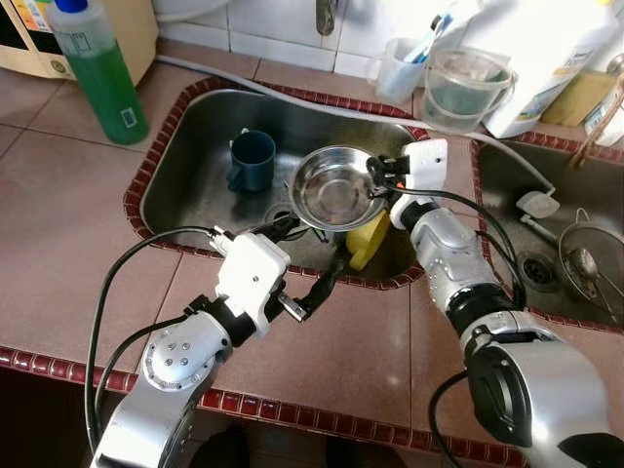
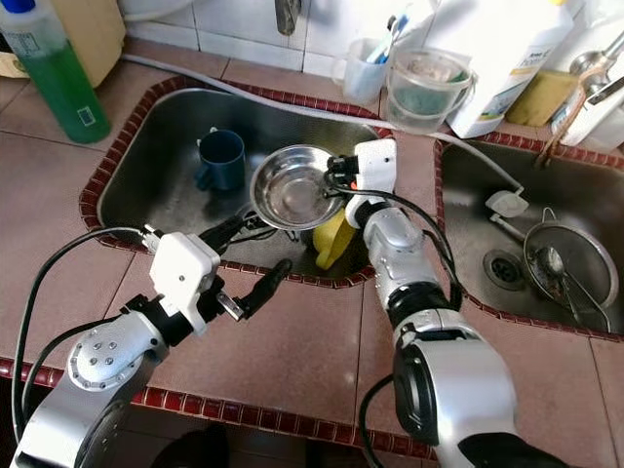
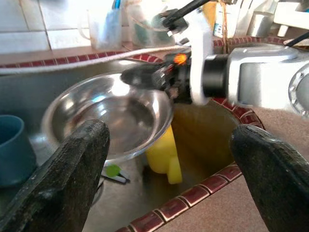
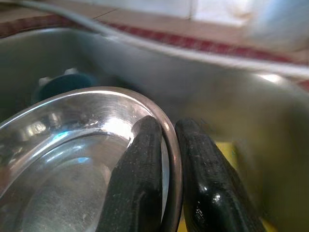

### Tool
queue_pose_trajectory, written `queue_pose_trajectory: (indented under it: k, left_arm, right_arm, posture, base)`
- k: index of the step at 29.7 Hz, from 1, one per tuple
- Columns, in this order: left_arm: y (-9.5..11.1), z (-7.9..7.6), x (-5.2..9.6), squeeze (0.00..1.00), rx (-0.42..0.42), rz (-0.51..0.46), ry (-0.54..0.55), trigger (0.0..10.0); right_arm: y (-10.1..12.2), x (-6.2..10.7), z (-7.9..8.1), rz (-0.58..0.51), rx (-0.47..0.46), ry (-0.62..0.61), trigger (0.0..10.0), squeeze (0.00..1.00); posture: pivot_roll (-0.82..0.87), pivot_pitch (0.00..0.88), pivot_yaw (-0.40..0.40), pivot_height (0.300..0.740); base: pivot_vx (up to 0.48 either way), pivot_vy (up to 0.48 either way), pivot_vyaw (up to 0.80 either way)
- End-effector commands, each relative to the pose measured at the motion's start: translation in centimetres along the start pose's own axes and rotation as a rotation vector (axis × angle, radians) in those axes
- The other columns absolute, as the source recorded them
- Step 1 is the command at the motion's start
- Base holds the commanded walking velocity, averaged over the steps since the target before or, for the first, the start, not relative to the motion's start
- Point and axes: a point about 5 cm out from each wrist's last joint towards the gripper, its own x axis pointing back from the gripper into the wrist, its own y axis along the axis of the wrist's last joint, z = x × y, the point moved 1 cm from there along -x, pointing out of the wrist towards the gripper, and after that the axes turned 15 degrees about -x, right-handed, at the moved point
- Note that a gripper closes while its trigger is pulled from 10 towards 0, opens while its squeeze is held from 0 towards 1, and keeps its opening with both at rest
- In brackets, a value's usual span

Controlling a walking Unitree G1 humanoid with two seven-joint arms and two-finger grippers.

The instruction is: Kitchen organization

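Right fingers point(image 4: 145, 159) pinched on steel bowl point(image 1: 336, 185) rim, wrist close-up; left fingers point(image 3: 67, 174) wide.

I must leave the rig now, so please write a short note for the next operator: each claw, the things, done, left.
Right claw: shut on the rim of the steel bowl, held above the left sink.
Left claw: open, holding nothing, at the sink's front edge.
In the sink: blue mug, yellow cup.
Done: bowl gripped.
Left: place the bowl, then probably mug and cup.
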Motion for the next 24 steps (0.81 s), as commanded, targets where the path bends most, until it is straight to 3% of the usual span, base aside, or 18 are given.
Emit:
queue_pose_trajectory:
  k: [1,10,14,15,16,24]
  left_arm:
    - [0.6,-0.4,0.0,0.00,0.006,-0.016,-0.008,10.0]
    - [0.8,-0.3,0.1,0.00,0.013,-0.012,-0.001,10.0]
    - [0.9,-0.3,0.0,0.00,0.013,-0.009,0.001,10.0]
    - [0.8,-0.2,0.0,0.00,0.015,-0.008,0.002,10.0]
    - [0.8,-0.2,0.0,0.00,0.014,-0.006,0.004,10.0]
    - [0.8,0.0,0.0,0.00,0.015,-0.002,0.014,10.0]
  right_arm:
    - [-0.8,-0.1,0.6,0.042,-0.037,0.035,10.0,0.00]
    - [-2.5,-0.4,2.6,0.104,-0.114,0.118,10.0,0.00]
    - [-2.6,-0.4,2.7,0.111,-0.131,0.123,10.0,0.00]
    - [-2.6,-0.4,2.7,0.114,-0.128,0.125,10.0,0.44]
    - [-2.7,-0.4,2.7,0.116,-0.133,0.124,10.0,1.00]
    - [-2.6,-0.2,2.3,0.115,-0.150,0.124,10.0,1.00]
  posture:
    - [-0.08,0.329,-0.111,0.740]
    - [-0.08,0.342,-0.116,0.740]
    - [-0.08,0.343,-0.116,0.740]
    - [-0.08,0.343,-0.116,0.740]
    - [-0.08,0.343,-0.119,0.740]
    - [-0.08,0.343,-0.119,0.740]
  base:
    - [0.000,0.000,0.00]
    - [0.000,0.000,0.00]
    - [0.000,0.000,0.00]
    - [0.000,0.000,0.00]
    - [0.000,0.000,0.00]
    - [0.000,0.000,0.00]
